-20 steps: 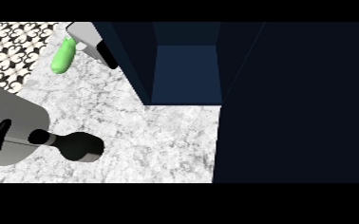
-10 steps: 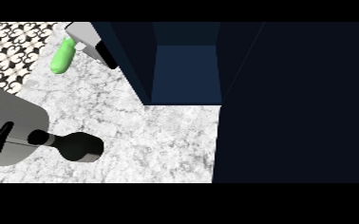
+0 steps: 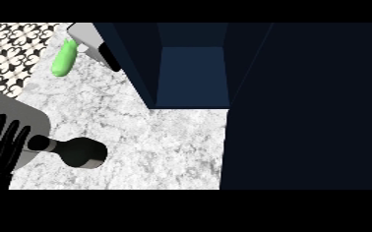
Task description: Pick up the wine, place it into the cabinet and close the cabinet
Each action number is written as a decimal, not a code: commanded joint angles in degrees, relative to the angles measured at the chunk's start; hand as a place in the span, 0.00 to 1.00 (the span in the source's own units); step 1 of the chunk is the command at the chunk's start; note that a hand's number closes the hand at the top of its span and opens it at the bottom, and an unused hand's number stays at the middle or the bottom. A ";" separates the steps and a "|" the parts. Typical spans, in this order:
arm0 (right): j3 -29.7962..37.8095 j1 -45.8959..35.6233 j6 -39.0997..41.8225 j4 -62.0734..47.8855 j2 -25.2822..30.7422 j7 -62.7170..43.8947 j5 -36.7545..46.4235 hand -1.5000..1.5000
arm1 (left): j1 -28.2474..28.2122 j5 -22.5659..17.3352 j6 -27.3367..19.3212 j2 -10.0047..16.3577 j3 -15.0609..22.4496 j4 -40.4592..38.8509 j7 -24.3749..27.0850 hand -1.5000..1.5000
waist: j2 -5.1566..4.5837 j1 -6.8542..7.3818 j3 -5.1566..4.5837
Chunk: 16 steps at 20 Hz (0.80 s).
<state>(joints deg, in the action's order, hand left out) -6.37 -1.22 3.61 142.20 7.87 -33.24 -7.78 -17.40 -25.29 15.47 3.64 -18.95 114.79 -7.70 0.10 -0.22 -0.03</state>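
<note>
The wine bottle (image 3: 81, 152) is dark and lies low on the marble counter (image 3: 160, 142) at the lower left, its neck pointing left. My left hand (image 3: 10, 145) shows at the left edge with straight black fingers, right beside the neck's end and not curled round it. A grey object (image 3: 20, 117) sits just above. The dark blue cabinet (image 3: 193, 73) stands open at the upper middle, its inside bare. Its door (image 3: 298, 108) fills the right side. My right hand is out of sight.
A green elongated object (image 3: 63, 59) lies at the upper left near a patterned wall (image 3: 18, 44). A grey block with a black strip (image 3: 94, 42) leans by the cabinet's left wall. Bare marble lies between bottle and cabinet.
</note>
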 commanded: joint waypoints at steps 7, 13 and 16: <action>2.76 -3.85 -1.84 7.96 0.62 -8.30 -5.21 0.00 | 4.86 3.36 5.40 2.14 -3.98 -17.49 11.41 0.00 | -0.04 -0.05 -0.02; 2.96 -2.47 -1.48 9.03 -0.30 -7.91 -4.12 0.00 | 6.70 5.76 4.76 0.78 -2.22 -20.83 12.88 0.00 | -0.01 -0.08 0.02; 1.53 -0.07 -0.46 9.28 -1.02 -6.08 -2.65 0.00 | 7.85 6.33 6.09 1.93 -2.65 -24.05 14.68 0.00 | -0.01 -0.10 0.02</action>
<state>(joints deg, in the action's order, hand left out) -4.72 -4.27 3.07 142.63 7.12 -36.62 -7.17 -11.59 -19.66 21.06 4.92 -21.63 94.01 5.80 0.08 -0.30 -0.02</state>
